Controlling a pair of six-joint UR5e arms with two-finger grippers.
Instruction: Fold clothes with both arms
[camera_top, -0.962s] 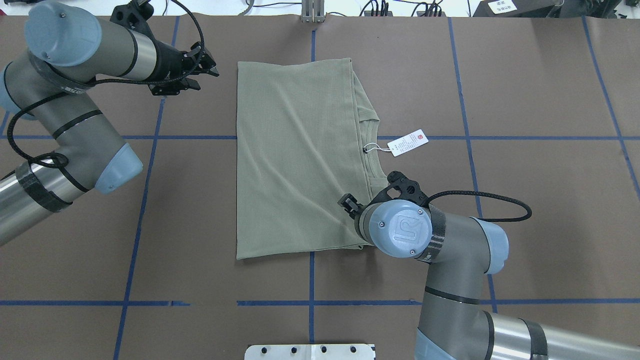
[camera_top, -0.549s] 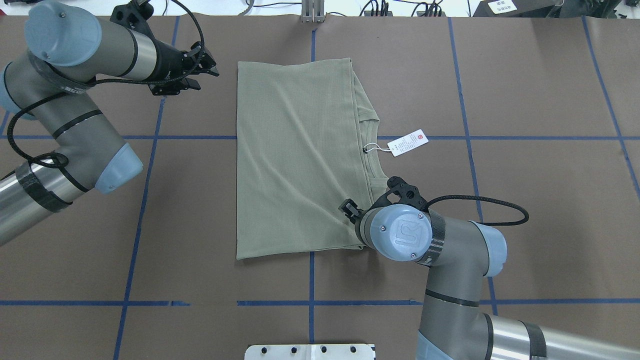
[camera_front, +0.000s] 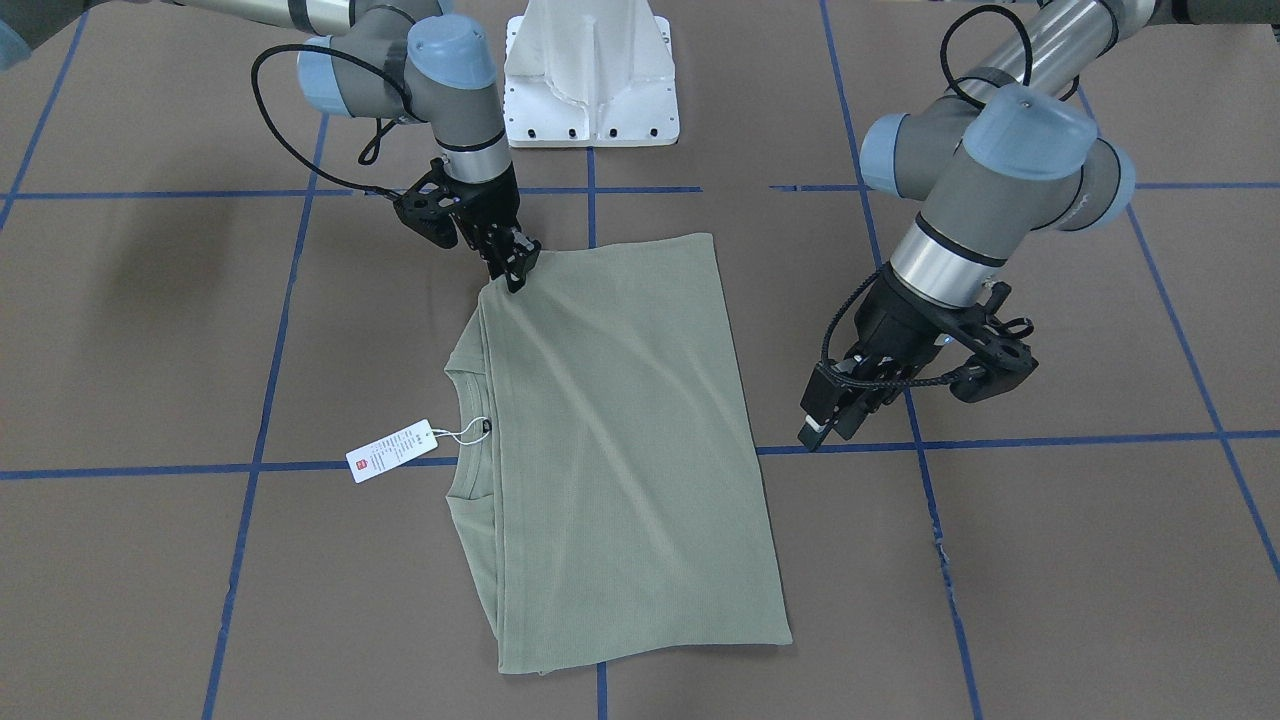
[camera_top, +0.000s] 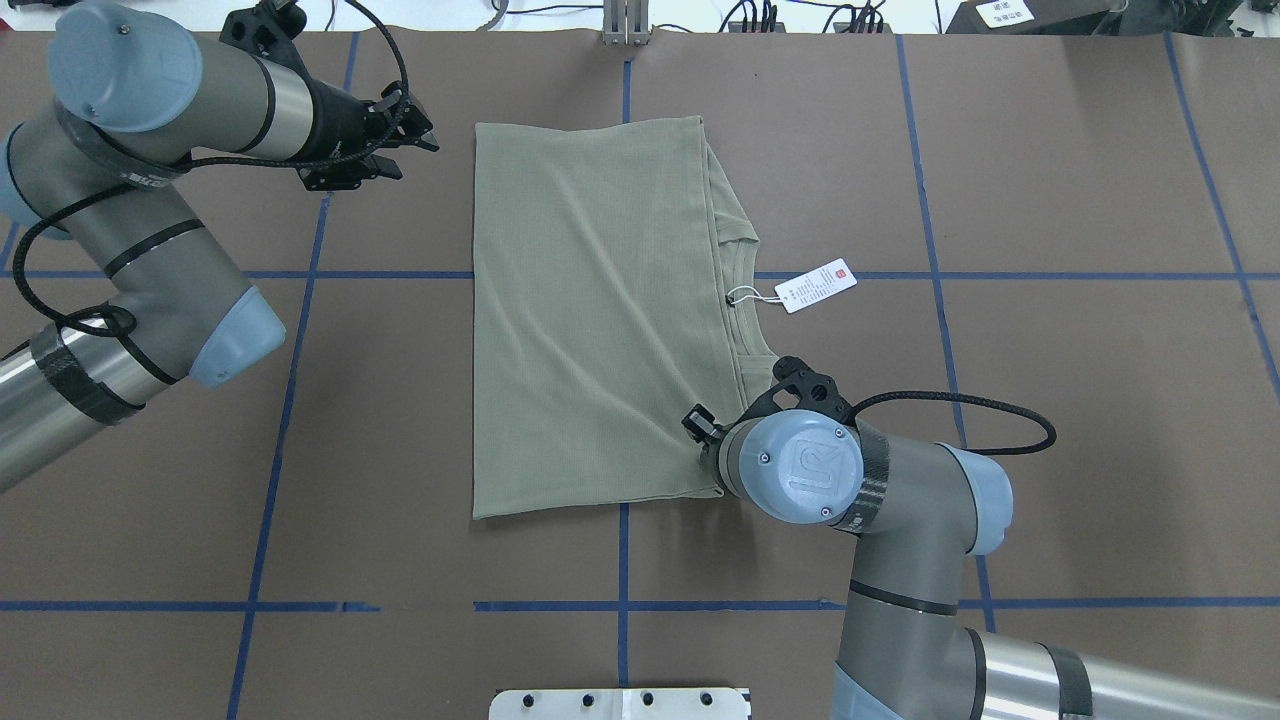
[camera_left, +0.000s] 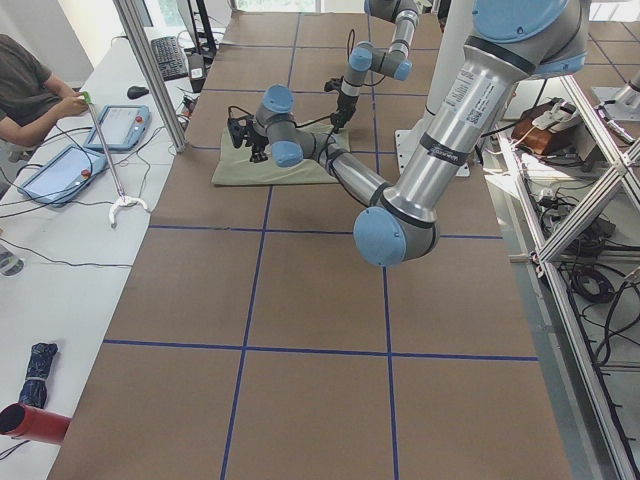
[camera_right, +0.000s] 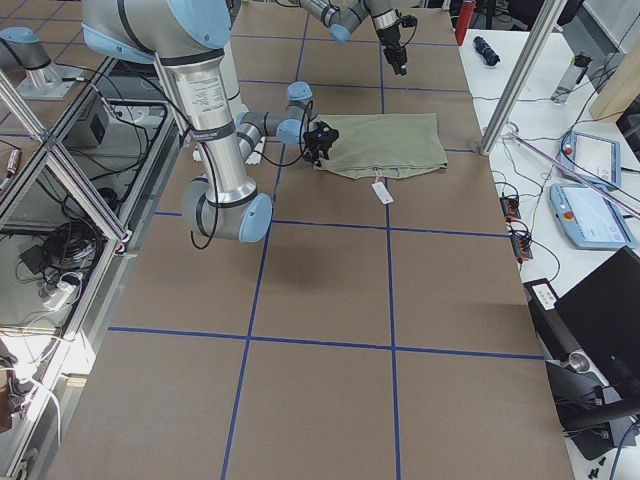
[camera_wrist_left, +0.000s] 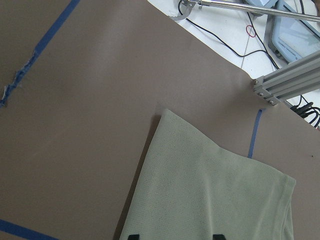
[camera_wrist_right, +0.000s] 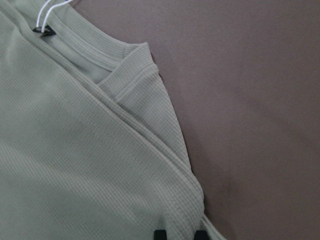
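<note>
The sage-green shirt (camera_top: 590, 320) lies folded into a rectangle in the middle of the table, collar and white hang tag (camera_top: 816, 286) on its right side. It also shows in the front-facing view (camera_front: 620, 440). My right gripper (camera_front: 515, 270) is down on the shirt's near right corner and closing on the folded layers; the right wrist view shows its tips (camera_wrist_right: 180, 234) close together with fabric bunched between them. In the overhead view its wrist hides most of it. My left gripper (camera_top: 418, 158) is open and empty above the table, just left of the shirt's far left corner (camera_wrist_left: 167, 115).
The white pedestal base (camera_front: 590, 75) stands at the robot's edge of the table. Blue tape lines (camera_top: 290, 380) grid the brown table cover. An aluminium post (camera_wrist_left: 285, 82) and cables stand past the far edge. An operator (camera_left: 25, 90) sits at the left end.
My right wrist has shifted slightly toward the robot and lower over the shirt's near right corner, which has drawn in a little. The left arm has hardly moved.
</note>
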